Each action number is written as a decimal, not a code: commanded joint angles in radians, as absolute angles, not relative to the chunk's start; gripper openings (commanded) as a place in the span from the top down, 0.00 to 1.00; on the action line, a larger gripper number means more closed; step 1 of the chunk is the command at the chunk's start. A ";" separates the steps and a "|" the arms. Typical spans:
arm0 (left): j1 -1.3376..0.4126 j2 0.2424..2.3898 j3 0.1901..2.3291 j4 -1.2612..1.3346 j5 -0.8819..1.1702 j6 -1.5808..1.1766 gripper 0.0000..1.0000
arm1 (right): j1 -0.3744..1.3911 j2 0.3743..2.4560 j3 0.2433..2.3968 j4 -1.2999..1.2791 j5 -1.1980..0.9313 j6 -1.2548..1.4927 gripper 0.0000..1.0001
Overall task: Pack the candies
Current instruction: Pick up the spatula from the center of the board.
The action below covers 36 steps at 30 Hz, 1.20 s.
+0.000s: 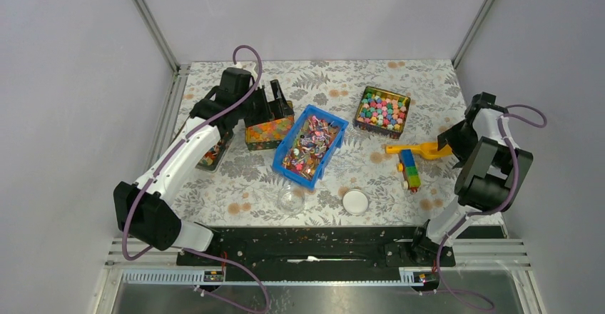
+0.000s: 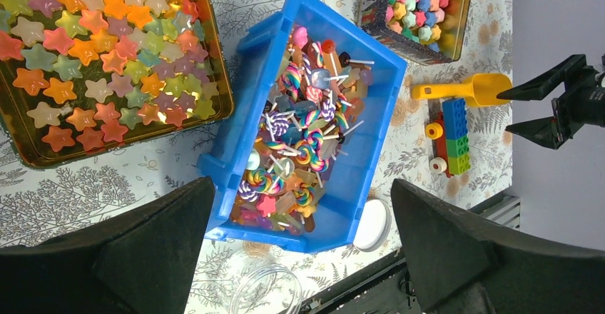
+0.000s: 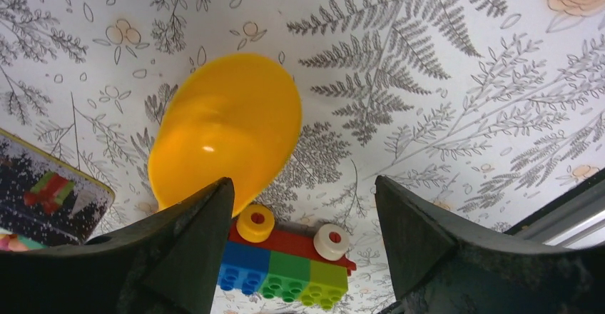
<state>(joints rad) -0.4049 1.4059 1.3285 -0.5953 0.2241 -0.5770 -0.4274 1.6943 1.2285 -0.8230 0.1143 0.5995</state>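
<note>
The candies (image 1: 311, 143) fill a blue bin (image 1: 280, 158) at mid-table. In the left wrist view the candies (image 2: 300, 135) show as tiny mixed sweets, many of them swirl lollipops on white sticks. A clear open jar (image 1: 291, 200) lies just in front of the bin, and its white lid (image 1: 355, 201) lies to the right. My left gripper (image 1: 280, 98) is open and empty, high above the bin's left side (image 2: 301, 185). My right gripper (image 1: 446, 145) is open and empty (image 3: 302, 185), just right of a yellow scoop (image 3: 228, 125).
A tin of star jellies (image 1: 270, 132) stands left of the bin. A tin of pastel sweets (image 1: 383, 109) stands at the back right. A toy brick car (image 1: 409, 169) lies beside the scoop (image 1: 421, 150). Another tin (image 1: 212, 155) sits under my left arm.
</note>
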 commanded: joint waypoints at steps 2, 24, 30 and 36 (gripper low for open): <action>-0.406 1.389 1.370 -0.577 0.209 -0.557 0.01 | -0.431 1.783 1.303 -0.836 0.095 0.589 0.22; -0.404 1.400 1.454 -0.651 0.144 -0.485 0.01 | -0.431 1.786 1.292 -0.757 -0.077 0.437 1.00; -0.395 1.406 1.474 -0.669 0.135 -0.466 0.01 | -0.430 1.744 1.369 -0.821 -0.066 0.380 1.00; -0.384 1.409 1.505 -0.696 0.125 -0.432 0.01 | -0.416 1.702 1.456 -0.871 -0.085 0.346 1.00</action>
